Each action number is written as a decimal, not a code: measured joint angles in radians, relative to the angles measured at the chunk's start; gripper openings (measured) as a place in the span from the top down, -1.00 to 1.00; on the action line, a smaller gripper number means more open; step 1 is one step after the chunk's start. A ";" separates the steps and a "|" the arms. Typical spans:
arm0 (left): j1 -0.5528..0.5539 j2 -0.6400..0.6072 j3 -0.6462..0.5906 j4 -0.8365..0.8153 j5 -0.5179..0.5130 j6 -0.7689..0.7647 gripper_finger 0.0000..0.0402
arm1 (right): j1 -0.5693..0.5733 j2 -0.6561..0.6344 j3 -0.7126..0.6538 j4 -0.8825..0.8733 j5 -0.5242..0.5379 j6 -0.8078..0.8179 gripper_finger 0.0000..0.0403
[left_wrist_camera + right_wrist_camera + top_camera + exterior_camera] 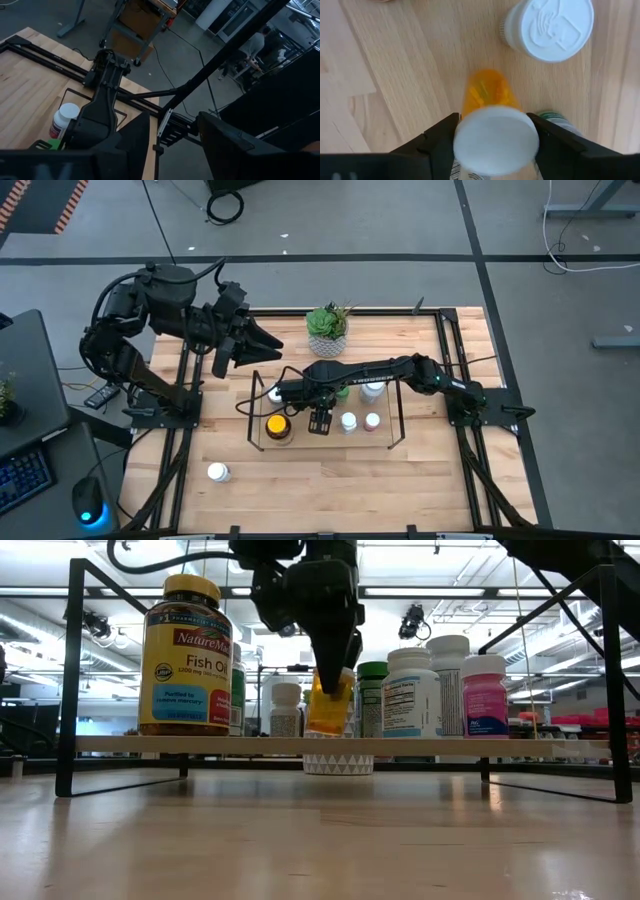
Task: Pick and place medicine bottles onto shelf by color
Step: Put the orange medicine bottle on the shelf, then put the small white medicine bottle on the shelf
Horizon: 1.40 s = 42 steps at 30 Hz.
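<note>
**Right gripper holding an orange bottle over the shelf**

The right gripper [320,420] is reaching across the table and hanging over the middle of the shelf [262,448], its fingers clamping the white cap of a small orange bottle [487,95]. In the low view, the orange bottle [329,705] is hanging tilted, its base just above the shelf's wooden floor [500,745].

Standing on the shelf are a large amber fish oil bottle [185,660] with a yellow cap at the left end, and to the right of the held bottle a green-capped bottle [372,700], a white bottle [412,690] and a pink bottle [485,695]. A lone white bottle [217,472] is standing on the table near the front left, well apart from the shelf.

The left gripper [262,338] is waiting raised over the far left of the table, its fingers standing partly apart and holding nothing. A potted plant [328,328] is sitting beyond the shelf.
</note>
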 joint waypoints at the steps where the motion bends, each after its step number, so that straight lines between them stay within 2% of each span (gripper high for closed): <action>1: 0.000 0.000 0.000 0.000 0.000 0.000 0.12 | 0.000 0.000 0.000 0.000 0.000 0.005 -0.19; 12: 0.000 0.000 0.000 -0.023 0.000 0.000 0.12 | 0.000 -0.002 0.000 -0.029 -0.012 0.044 -0.44; 20: 0.000 -0.016 0.001 -0.081 0.000 0.002 0.13 | 0.000 -0.040 0.033 -0.087 -0.079 0.106 -0.49; 26: 0.000 -0.027 0.001 -0.111 0.000 0.005 0.11 | 0.004 -0.106 0.048 -0.076 -0.071 0.183 -0.49; 30: 0.000 -0.037 0.001 -0.194 0.000 0.006 0.13 | 0.006 -0.163 0.048 -0.080 -0.063 0.247 -0.48; 37: 0.000 -0.040 0.000 -0.508 0.000 -0.005 0.13 | 0.040 -0.255 0.048 -0.087 -0.039 0.398 -0.48; 42: -0.052 -0.056 -0.021 -0.517 -0.001 -0.028 0.16 | 0.116 -0.318 0.048 -0.088 0.034 0.480 -0.48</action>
